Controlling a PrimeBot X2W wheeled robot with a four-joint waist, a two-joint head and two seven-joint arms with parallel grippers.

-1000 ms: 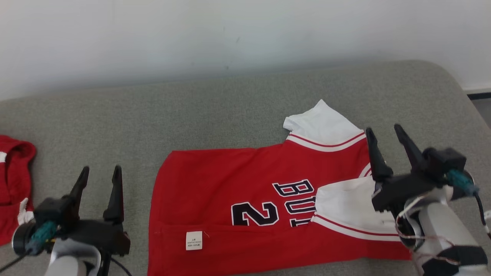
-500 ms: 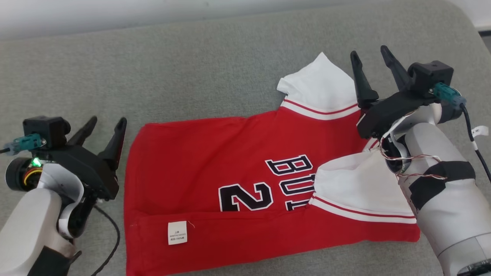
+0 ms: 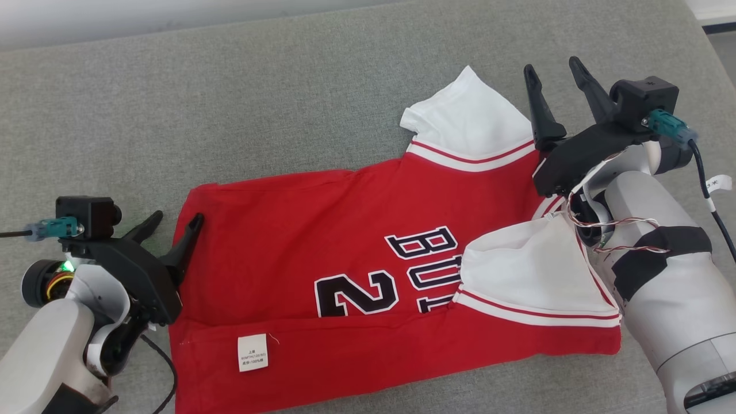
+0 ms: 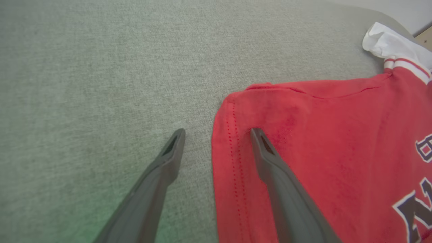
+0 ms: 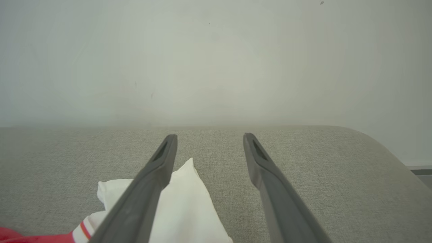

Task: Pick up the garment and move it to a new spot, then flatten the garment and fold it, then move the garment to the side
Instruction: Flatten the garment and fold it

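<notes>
The garment (image 3: 345, 253) is a red jersey with white sleeves and dark lettering, lying partly folded on the grey cushion. My left gripper (image 3: 175, 217) is open at its left corner. In the left wrist view the left gripper (image 4: 217, 131) straddles the hem of the garment (image 4: 303, 141), one finger over red cloth, the other over grey cushion. My right gripper (image 3: 552, 64) is open above the surface, just right of the far white sleeve (image 3: 468, 118). The right wrist view has the right gripper (image 5: 209, 135) empty, with the sleeve (image 5: 189, 202) under its left finger.
The grey cushion (image 3: 259, 103) runs to a pale wall (image 5: 216, 60) behind. Its right end rounds off (image 5: 381, 145) near a strip of floor. A white care label (image 3: 253, 352) lies on the jersey's near fold.
The head camera tilted down, so the scene shifted. My left gripper moved right to the jersey's left corner. My right gripper sank and went forward to the far sleeve. Both stayed open.
</notes>
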